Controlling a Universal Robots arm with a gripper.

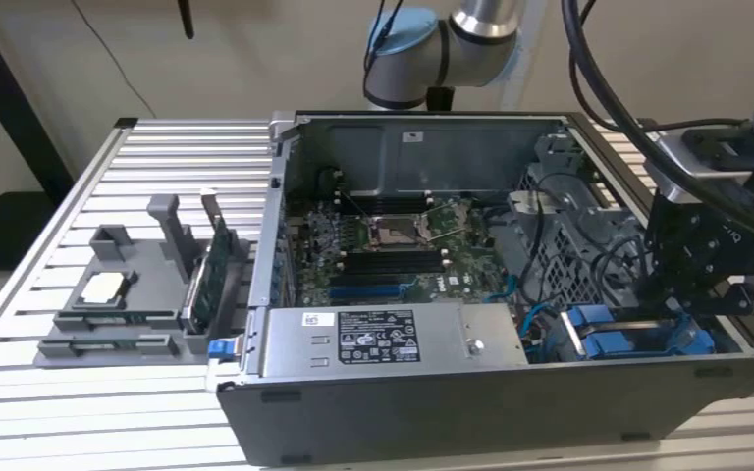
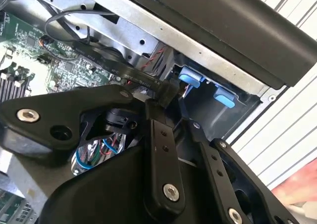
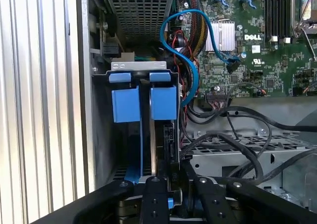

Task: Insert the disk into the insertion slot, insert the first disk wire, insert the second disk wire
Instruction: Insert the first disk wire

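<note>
The disk (image 3: 154,144) stands on edge inside the insertion slot (image 3: 101,135), between its blue plastic fittings (image 3: 126,105). In the exterior view the slot (image 1: 613,343) is at the case's near corner on the exterior view's right, and my gripper (image 1: 675,309) hangs right above it. In both wrist views my gripper (image 3: 173,172) (image 2: 168,92) is shut on the connector end of a black disk wire (image 3: 218,135) (image 2: 109,60). That connector sits against the disk's exposed edge. Whether it is seated I cannot tell.
A blue cable (image 3: 190,70) and other black cables (image 3: 257,117) loop over the motherboard (image 1: 391,245) beside the slot. The grey power-supply box (image 1: 377,339) lies along the case front. A grey stand with slots (image 1: 129,294) is on the slatted table at the exterior view's left.
</note>
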